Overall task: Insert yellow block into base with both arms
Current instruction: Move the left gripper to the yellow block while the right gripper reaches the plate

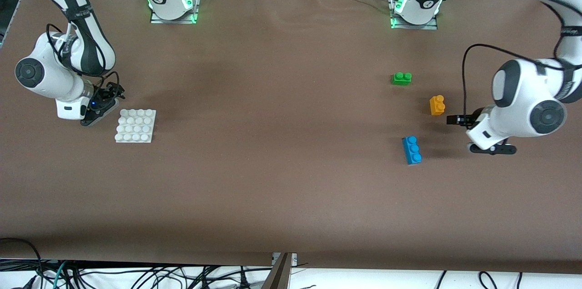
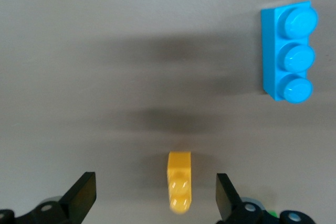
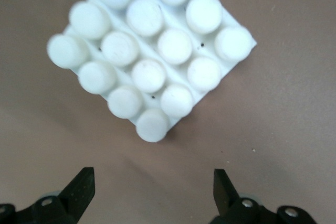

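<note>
Lower the spread left gripper squarely astride the yellow block lying on the table between green brick and blue brick, probably slightly off-centre, while the spread right gripper moves in toward the base.

I'm in a robotics lab: my arms' bases bolted to a brown-covered desk, cables tangled below its edge.

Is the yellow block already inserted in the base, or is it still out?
Out. The yellow block lies on the table at the left arm's end, between the green and blue bricks; the base sits at the right arm's end, its studs bare.
</note>
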Tool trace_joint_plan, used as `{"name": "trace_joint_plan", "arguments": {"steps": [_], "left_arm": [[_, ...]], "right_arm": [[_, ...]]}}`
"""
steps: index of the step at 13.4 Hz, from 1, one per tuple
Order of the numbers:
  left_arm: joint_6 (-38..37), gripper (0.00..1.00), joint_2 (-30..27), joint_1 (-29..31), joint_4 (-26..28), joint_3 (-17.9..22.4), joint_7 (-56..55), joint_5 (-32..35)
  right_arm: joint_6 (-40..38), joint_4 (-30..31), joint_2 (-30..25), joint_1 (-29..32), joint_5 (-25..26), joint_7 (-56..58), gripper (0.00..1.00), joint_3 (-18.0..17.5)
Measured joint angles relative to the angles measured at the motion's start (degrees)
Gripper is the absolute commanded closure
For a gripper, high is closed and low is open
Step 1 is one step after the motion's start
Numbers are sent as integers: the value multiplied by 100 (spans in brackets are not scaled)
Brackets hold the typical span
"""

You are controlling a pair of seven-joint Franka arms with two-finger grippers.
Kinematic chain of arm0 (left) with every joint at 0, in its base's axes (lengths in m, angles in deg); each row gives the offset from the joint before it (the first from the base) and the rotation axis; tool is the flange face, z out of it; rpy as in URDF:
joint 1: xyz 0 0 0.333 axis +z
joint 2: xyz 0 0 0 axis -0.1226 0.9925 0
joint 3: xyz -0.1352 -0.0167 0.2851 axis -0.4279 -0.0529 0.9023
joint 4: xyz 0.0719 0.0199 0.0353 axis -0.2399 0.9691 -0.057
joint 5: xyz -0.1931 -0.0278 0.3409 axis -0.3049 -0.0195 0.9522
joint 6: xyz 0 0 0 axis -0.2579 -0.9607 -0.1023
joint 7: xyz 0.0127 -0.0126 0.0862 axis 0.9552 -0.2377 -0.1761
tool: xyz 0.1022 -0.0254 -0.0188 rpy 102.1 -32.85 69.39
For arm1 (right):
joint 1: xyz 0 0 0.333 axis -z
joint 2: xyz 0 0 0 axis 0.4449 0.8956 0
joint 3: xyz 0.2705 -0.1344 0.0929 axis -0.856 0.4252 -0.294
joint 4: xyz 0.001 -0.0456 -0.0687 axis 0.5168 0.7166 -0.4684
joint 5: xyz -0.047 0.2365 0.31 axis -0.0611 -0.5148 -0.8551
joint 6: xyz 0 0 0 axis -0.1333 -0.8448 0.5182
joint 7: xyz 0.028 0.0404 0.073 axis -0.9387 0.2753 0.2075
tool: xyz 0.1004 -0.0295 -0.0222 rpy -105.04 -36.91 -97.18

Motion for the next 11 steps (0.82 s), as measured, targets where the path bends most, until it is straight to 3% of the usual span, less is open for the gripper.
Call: {"name": "trace_joint_plan", "arguments": {"steps": [11], "left_arm": [[791,0,-25,-92,965,-50,-3,149]], "right_arm": [[700,29,475,-4,-1,59,0,43]]}}
